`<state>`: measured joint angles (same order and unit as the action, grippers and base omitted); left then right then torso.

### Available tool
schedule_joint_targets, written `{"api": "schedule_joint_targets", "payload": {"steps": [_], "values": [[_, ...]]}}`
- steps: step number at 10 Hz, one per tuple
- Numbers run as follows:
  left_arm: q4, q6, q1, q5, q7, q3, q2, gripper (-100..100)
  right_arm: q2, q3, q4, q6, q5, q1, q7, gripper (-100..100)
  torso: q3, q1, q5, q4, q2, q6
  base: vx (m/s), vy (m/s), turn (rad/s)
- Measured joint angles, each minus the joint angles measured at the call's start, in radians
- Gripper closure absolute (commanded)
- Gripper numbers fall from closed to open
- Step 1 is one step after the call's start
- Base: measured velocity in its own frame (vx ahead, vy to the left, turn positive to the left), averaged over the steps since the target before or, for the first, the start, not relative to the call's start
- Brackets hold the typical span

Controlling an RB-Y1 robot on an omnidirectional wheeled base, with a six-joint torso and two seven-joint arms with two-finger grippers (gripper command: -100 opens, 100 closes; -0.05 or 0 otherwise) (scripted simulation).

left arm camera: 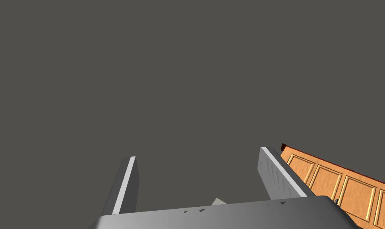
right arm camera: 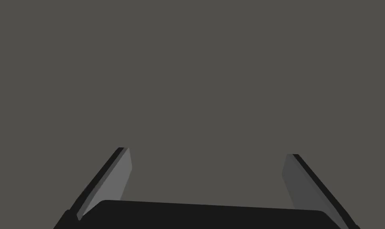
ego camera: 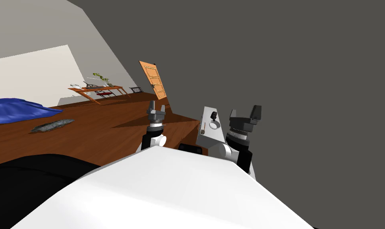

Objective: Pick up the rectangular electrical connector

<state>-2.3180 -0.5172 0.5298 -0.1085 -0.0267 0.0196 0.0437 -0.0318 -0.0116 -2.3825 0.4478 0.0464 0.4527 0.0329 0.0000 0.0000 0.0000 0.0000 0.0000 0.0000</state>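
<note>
A light grey stand (ego camera: 208,137) rises low between my two arms, against the dark grey wall. On its top are a small dark upright piece (ego camera: 213,115), a white round dish (ego camera: 214,125) and a thin brown item (ego camera: 203,128); I cannot tell which is the connector. My left gripper (ego camera: 156,109) (left arm camera: 197,155) is open to the stand's left, empty. My right gripper (ego camera: 246,113) (right arm camera: 207,152) is open to the stand's right, empty, facing the wall.
A dark grey wall (ego camera: 291,71) stands close ahead and to the right. An orange panelled door (ego camera: 153,79) (left arm camera: 346,187) is further along it. Across the wooden floor (ego camera: 92,127) are a side table with a plant (ego camera: 98,89), a blue bed cover (ego camera: 12,109) and a grey rug (ego camera: 52,125).
</note>
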Motion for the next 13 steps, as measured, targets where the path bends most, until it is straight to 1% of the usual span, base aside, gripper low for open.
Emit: {"api": "schedule_joint_targets", "payload": {"steps": [1, 3, 4, 5, 6, 7, 8, 9, 10, 11, 12, 13], "values": [[0.0, 0.0, 0.0, 0.0, 0.0, 0.0, 0.0, 0, -0.014, 0.001, 0.004, -0.008, 0.013, 0.003, -0.015, -100, 0.0, 0.001, 0.0, 0.0, 0.0, 0.0, -0.001, 0.053, 0.025], [0.0, 0.0, 0.0, 0.0, 0.0, 0.0, 0.0, 0, -0.043, 0.005, 0.018, -0.027, 0.046, 0.011, -0.061, -100, 0.0, 0.003, 0.001, 0.0, 0.0, 0.0, 0.004, 0.051, 0.017], [0.0, 0.0, 0.0, 0.0, 0.0, 0.0, 0.0, 0, -0.057, 0.008, 0.027, -0.042, 0.066, 0.012, -0.087, -100, 0.0, 0.003, 0.001, 0.0, -0.001, 0.0, 0.013, 0.043, 0.027], [0.0, 0.0, 0.0, 0.0, 0.0, 0.0, 0.0, 0, -0.074, 0.02, 0.035, -0.064, 0.092, 0.007, -0.116, -100, -0.001, 0.003, 0.001, 0.0, -0.001, 0.0, 0.009, 0.025, 0.008], [0.0, 0.0, 0.0, 0.0, 0.0, 0.0, 0.0, 0, -0.08, 0.019, 0.045, -0.069, 0.102, 0.011, -0.134, -100, 0.0, 0.002, 0.0, 0.0, -0.001, 0.0, 0.012, 0.023, 0.022], [0.0, 0.0, 0.0, 0.0, 0.0, 0.0, 0.0, 0, -0.093, 0.027, 0.058, -0.077, 0.122, 0.011, -0.16, -100, 0.0, 0.001, 0.0, 0.0, -0.001, 0.0, 0.012, 0.039, 0.045], [0.0, 0.0, 0.0, 0.0, 0.0, 0.0, 0.0, 0, -0.105, 0.034, 0.07, -0.097, 0.149, 0.01, -0.188, -100, -0.001, 0.002, 0.0, 0.0, -0.001, 0.0, 0.013, 0.031, 0.011], [0.0, 0.0, 0.0, 0.0, 0.0, 0.0, 0.0, 0, -0.11, 0.034, 0.073, -0.105, 0.161, 0.019, -0.208, -100, 0.0, 0.002, 0.0, 0.0, -0.001, 0.0, 0.013, 0.039, 0.03], [0.0, 0.0, 0.0, 0.0, 0.0, 0.0, 0.0, 0, -0.125, 0.043, 0.087, -0.115, 0.186, 0.021, -0.236, -100, -0.001, 0.002, 0.0, 0.0, -0.001, 0.0, 0.007, 0.029, 0.014], [0.0, 0.0, 0.0, 0.0, 0.0, 0.0, 0.0, 0, -0.13, 0.046, 0.096, -0.123, 0.198, 0.021, -0.256, -100, 0.0, 0.002, 0.0, 0.0, -0.001, 0.0, 0.012, 0.031, 0.046], [0.0, 0.0, 0.0, 0.0, 0.0, 0.0, 0.0, 0, -0.138, 0.05, 0.104, -0.136, 0.221, 0.027, -0.282, -100, 0.0, 0.002, 0.0, 0.0, -0.001, 0.0, 0.019, 0.057, 0.065], [0.0, 0.0, 0.0, 0.0, 0.0, 0.0, 0.0, 0, -0.149, 0.059, 0.122, -0.163, 0.25, 0.022, -0.308, -100, -0.001, 0.003, 0.001, 0.0, -0.001, 0.0, 0.017, 0.045, 0.022]]}}
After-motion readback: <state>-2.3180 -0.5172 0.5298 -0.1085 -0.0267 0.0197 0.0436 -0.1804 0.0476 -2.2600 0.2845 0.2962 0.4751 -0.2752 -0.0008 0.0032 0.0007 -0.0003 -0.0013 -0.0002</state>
